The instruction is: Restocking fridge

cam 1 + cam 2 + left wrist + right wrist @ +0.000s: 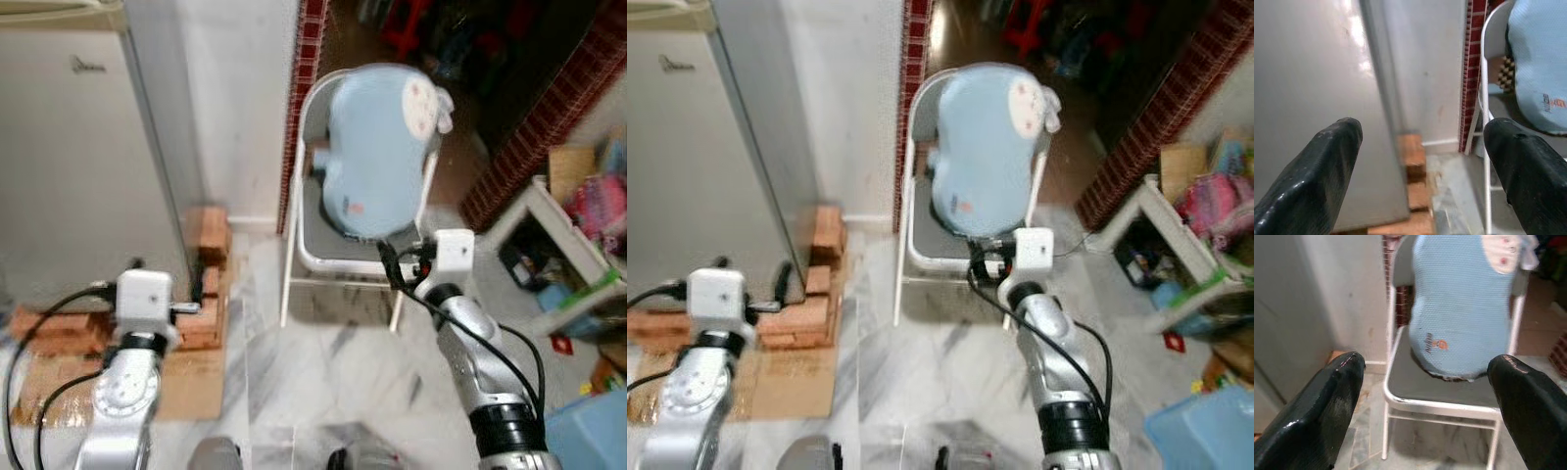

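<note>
A pale grey fridge (69,147) stands at the left with its door closed, raised on red bricks (206,240). My left gripper (167,272) is held low in front of the fridge's right edge, open and holding nothing. The left wrist view looks between its fingers (1327,161) at the fridge door (1312,73). My right gripper (411,250) is open and holding nothing just before a white folding chair (323,262), with its fingers (1327,406) spread. A light blue cushion (377,147) leans upright on the chair seat.
A red tiled pillar (306,59) stands behind the chair. Flattened cardboard (186,382) lies on the marble floor by the bricks. A white low shelf (549,250) with toys and a blue bin (588,431) crowd the right side.
</note>
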Tool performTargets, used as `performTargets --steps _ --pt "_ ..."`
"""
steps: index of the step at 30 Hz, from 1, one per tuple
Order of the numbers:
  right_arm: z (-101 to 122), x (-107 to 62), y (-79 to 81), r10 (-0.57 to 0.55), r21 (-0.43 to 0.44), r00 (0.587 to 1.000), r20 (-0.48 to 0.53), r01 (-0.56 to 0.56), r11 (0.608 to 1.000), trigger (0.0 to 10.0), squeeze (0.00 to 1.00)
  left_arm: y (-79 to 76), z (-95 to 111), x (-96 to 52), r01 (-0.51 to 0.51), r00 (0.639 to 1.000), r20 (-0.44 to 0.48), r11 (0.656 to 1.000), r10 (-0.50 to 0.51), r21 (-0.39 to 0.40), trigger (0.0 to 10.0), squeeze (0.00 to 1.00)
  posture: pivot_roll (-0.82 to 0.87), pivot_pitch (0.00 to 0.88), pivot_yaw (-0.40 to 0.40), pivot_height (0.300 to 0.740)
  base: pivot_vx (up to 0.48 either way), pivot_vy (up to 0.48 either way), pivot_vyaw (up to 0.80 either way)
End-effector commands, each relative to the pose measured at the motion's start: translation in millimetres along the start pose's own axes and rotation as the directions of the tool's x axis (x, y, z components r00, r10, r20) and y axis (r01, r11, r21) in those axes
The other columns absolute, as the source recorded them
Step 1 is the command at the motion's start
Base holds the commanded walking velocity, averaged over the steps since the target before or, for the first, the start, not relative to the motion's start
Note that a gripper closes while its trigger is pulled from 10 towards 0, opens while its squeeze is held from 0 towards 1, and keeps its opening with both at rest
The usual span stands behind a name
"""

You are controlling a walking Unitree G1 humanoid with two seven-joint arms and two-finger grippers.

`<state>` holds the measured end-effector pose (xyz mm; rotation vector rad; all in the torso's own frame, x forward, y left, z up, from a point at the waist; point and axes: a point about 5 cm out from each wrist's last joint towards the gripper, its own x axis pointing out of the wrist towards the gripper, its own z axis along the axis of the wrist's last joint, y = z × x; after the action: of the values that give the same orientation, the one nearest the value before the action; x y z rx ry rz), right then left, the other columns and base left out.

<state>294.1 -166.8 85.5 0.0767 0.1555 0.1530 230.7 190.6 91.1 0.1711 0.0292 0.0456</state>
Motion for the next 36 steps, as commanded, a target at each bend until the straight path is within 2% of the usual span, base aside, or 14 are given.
performTargets --steps 1,6,27,36 --pt "2 -3.2 -8.7 -0.034 -0.002 0.999 0.008 0.034 0.999 10.0 0.0 -8.2 3 0.2 0.031 0.999 0.016 1.0 -0.031 -0.003 10.0 0.0 0.05 0.084 -0.069 0.74 0.0 0.48 0.0" --pt "1 -3.3 -6.2 -0.031 -0.004 0.999 0.006 0.031 1.0 10.0 0.0 -14.2 4 0.6 0.081 0.996 0.025 0.997 -0.082 0.02 10.0 0.0 0.05 0.083 -0.069 0.74 0.0 0.48 -0.64" --pt "4 2.8 -2.4 -0.018 -0.009 1.0 0.007 0.018 1.0 10.0 0.0 -23.6 0 -1.8 0.134 0.991 0.011 0.991 -0.134 0.001 10.0 0.0 0.06 0.075 -0.078 0.74 0.0 0.48 -0.8" --pt "5 5.2 -1.5 -0.014 -0.012 1.0 0.009 0.014 1.0 10.0 0.0 -28.1 1 -3.0 0.18 0.984 0.02 0.984 -0.179 -0.016 10.0 0.0 0.06 0.072 -0.078 0.74 0.0 0.0 -0.8"
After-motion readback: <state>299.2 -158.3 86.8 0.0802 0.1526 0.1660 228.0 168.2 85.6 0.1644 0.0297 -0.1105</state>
